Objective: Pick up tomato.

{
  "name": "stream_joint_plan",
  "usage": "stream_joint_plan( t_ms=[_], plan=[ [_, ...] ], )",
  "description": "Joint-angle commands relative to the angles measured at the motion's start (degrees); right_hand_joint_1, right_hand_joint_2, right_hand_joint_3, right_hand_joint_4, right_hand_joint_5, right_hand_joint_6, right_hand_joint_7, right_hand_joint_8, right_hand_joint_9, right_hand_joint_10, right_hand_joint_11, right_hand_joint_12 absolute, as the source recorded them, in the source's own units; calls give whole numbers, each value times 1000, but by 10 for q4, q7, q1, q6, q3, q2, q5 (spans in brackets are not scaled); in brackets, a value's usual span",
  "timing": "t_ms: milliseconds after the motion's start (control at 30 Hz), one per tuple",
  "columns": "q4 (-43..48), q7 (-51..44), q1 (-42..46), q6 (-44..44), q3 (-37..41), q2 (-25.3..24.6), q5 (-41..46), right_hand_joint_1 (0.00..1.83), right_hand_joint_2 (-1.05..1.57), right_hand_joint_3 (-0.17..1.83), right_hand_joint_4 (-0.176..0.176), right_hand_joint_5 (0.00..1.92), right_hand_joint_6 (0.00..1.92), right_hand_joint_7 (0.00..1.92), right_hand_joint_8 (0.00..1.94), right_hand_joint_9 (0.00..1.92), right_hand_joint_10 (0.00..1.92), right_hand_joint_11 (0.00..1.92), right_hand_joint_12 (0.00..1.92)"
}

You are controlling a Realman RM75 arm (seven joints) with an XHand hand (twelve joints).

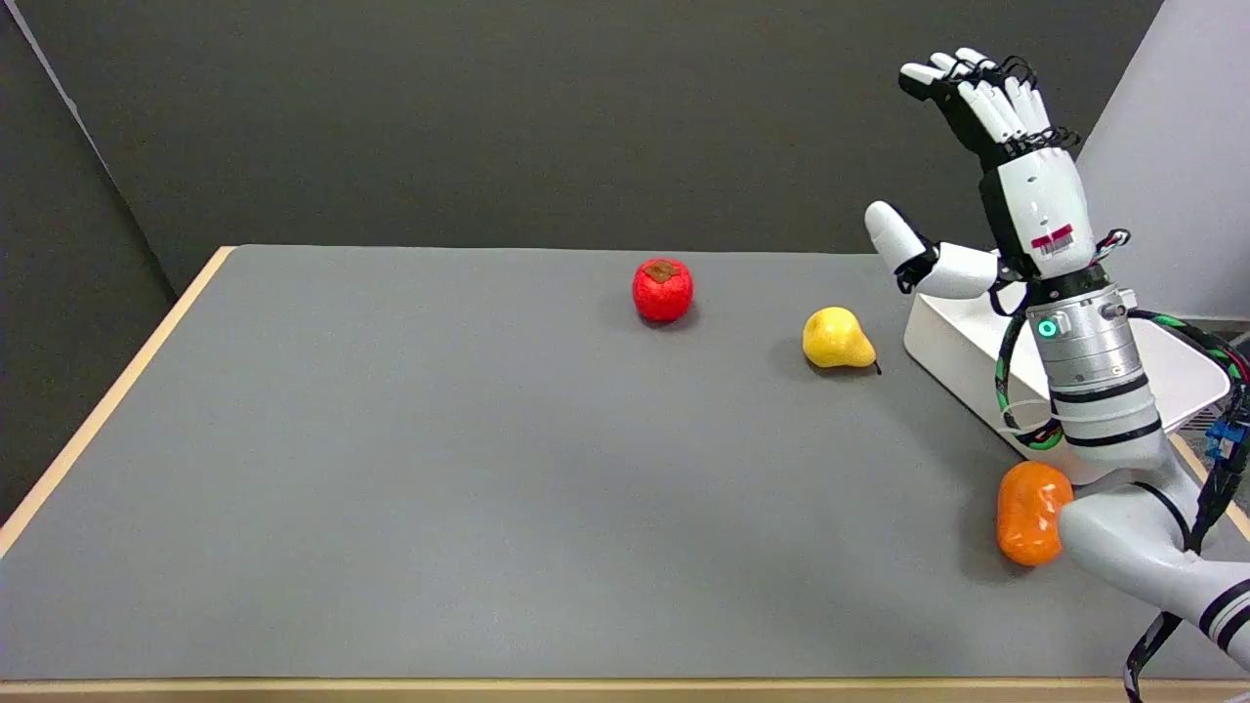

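Tomato (663, 290): bright red, round, slightly bumpy skin, brown-green stem patch on top; sitting on the grey bench (391, 469) toward the far edge, near the middle. Right hand (986, 166) raised in the air well to the right of it, fingers straight and close together, thumb out to the side, holding nothing. Yellow pear (836, 339) between tomato and white tray (952, 337). Orange fruit (1030, 513) near the forearm, partly hidden.

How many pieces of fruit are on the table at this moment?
3: a red tomato toward the far middle, a yellow pear to its right, and an orange fruit at near right, partly behind the right arm. The white bin's inside is partly hidden.
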State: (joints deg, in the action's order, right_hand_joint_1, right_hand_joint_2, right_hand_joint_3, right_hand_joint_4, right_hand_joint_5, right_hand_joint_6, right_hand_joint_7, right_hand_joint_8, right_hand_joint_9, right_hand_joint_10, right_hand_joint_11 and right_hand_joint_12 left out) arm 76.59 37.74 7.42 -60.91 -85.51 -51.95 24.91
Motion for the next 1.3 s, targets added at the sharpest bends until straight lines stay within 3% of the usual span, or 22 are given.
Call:
stream_joint_plan(
  t_ms=[33,300,533,833,967,1300],
  plan=[
    [5,-2,2,-8,9,4,1,420,626,869,104,242,462,226,257,21,481,-1,916],
    [28,-2,-6,24,15,23,-5,423,626,871,104,244,467,234,261,26,485,-1,928],
    [46,-2,-75,175,-4,39,-20,431,585,971,97,216,529,213,339,34,523,-1,980],
    [-36,2,-296,320,-171,45,-141,397,599,974,93,219,512,247,339,69,582,-1,1046],
    [-73,3,-377,374,-245,35,-150,334,583,963,93,223,510,247,336,86,587,0,1059],
    [-107,3,-438,442,-325,4,-147,218,595,870,105,224,446,252,287,120,535,-1,1123]
  ],
)
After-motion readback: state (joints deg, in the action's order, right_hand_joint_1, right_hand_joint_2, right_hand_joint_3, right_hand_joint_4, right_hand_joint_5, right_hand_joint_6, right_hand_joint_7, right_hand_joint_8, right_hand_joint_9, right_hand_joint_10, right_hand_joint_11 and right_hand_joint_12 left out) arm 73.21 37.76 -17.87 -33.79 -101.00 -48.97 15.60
